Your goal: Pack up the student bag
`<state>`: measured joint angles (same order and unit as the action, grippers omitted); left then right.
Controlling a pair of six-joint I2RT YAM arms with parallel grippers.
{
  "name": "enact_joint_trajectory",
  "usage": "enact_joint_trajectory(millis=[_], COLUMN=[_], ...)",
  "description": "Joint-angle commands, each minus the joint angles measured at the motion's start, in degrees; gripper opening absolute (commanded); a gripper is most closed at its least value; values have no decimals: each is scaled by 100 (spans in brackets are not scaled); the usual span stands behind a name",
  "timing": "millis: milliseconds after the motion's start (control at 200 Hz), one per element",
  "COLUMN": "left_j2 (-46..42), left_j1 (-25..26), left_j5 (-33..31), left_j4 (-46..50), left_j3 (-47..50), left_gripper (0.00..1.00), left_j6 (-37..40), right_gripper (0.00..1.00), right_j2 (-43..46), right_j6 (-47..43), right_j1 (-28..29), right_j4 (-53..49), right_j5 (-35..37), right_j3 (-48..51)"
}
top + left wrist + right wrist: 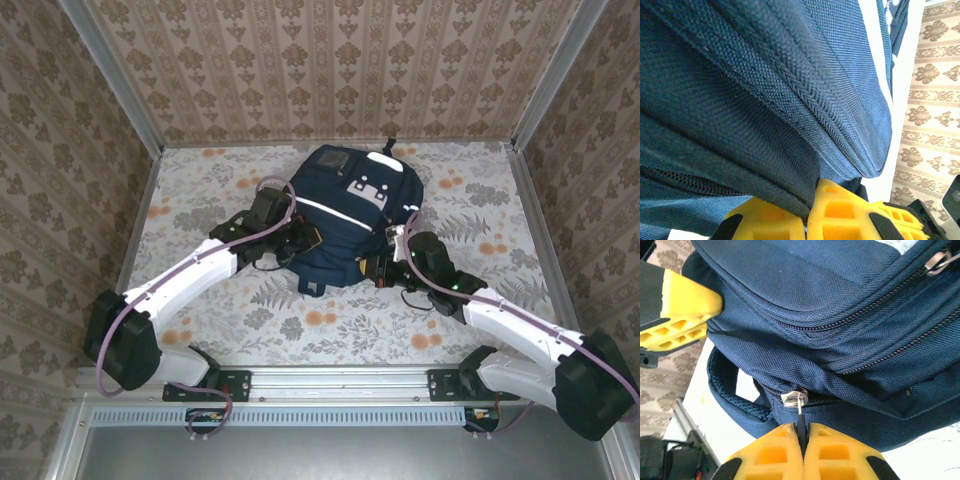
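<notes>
Now, with the bag point(350, 215) lying mid-worktop point(300, 325), our left pincer point(810, 212) pinches a fabric fold point(790, 187) and our right pincer point(802, 442) pinches the zipper pull point(796, 399). We should hold the left firm and draw the pull straight along its track.

We find no text, brand or number we can read. On the student bag point(345, 228), the grey-white patch point(368, 190) toward the far right carries a few dark marks, too small to make out. The dark square patch point(335, 160) at the far left is equally illegible
</notes>
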<state>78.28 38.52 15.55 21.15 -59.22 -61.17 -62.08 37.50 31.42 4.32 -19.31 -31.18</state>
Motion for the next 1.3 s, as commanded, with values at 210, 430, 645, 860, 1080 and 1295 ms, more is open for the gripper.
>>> enact_joint_trajectory(millis=[210, 430, 645, 860, 1080, 1295], left_j2=[106, 47, -322, 805, 2961, 4631], left_j1=[405, 454, 408, 700, 1294, 1428], left_j5=[-406, -708, -1458, -1320, -1475, -744], left_j4=[-5, 460, 1765, 2511, 3267, 3761], left_j3=[-138, -262, -980, -2609, -4724, -6454], left_gripper=[0, 0, 32, 71, 78, 80], left_j6=[606, 1195, 2998, 4236, 4548, 5705], right_gripper=[0, 1, 0, 0, 0, 0], right_j2=[-517, -864, -777, 276, 1848, 2802], right_j6=[160, -28, -538, 235, 862, 678], right_j1=[225, 785, 1023, 1017, 980, 871], right_j4=[-719, -1209, -1597, -168, 476, -36], right_j5=[-214, 99, 1058, 2033, 2809, 2841], right_j3=[-844, -1353, -889, 754, 1978, 2173])
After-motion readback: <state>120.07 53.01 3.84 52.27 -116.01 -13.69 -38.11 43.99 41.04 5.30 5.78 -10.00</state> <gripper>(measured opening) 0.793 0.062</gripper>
